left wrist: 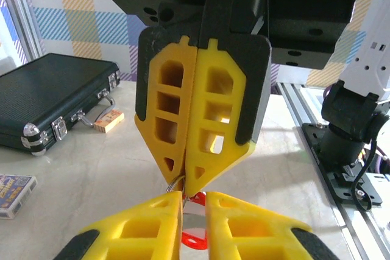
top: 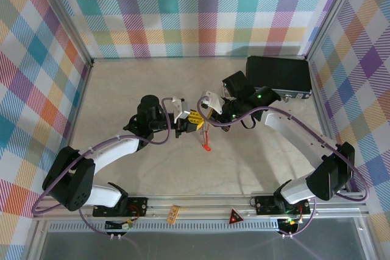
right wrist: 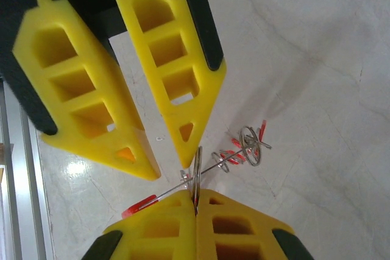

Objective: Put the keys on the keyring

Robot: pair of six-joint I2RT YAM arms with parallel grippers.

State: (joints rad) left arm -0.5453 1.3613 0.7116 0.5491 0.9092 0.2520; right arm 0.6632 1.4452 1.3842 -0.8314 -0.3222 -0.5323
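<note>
While the right gripper clamps shut on a thin silvery wire keyring carrying small red plastic key tags, the left gripper stands slightly open, seemingly empty.

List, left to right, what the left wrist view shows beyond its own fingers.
black case → small tan box → right end effector → right arm's base

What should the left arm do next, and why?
Probably ease the left gripper shut on the keyring: its fingers stand apart, tips right beside the ring, while the right gripper pinches it with red keys hanging off it.
</note>
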